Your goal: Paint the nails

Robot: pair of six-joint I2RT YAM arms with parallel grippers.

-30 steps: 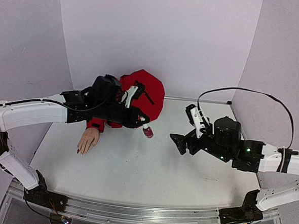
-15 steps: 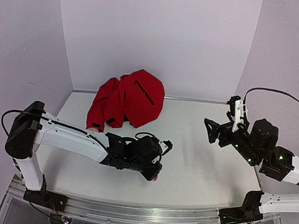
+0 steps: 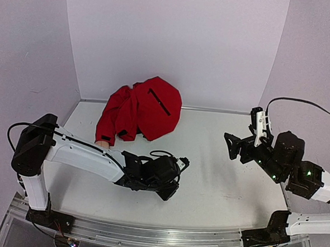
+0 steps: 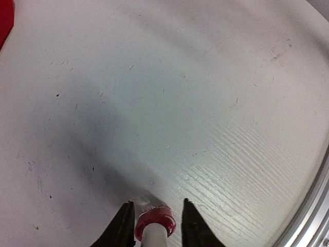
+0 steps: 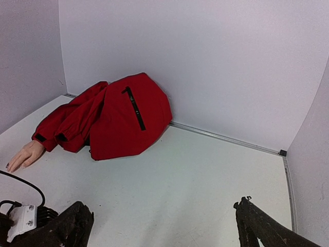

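While the left pincer (image 4: 157, 202) hangs low over the near middle of the bench (image 4: 205, 77), its jaws stand narrowly apart on either side of the polish bottle (image 4: 152, 224), white cap toward the wrist. A sliver of gap shows on one side; whether the other finger presses the bottle I cannot tell. That is the first risk: if one finger drags as the arm lifts, the bottle could tip and roll toward the metal rail (image 4: 313, 206).

The right pincer (image 3: 230, 145) is spread wide with nothing in it, off at the right side.

The nails (image 5: 9, 165) sit on the mannequin hand (image 5: 23, 154) poking from the red jacket (image 5: 123, 118) at the far left, well apart from the bottle and both pincers. They look dark-tipped, though too small to be sure. The left forearm runs close by that hand, so a careless swing could shove it.
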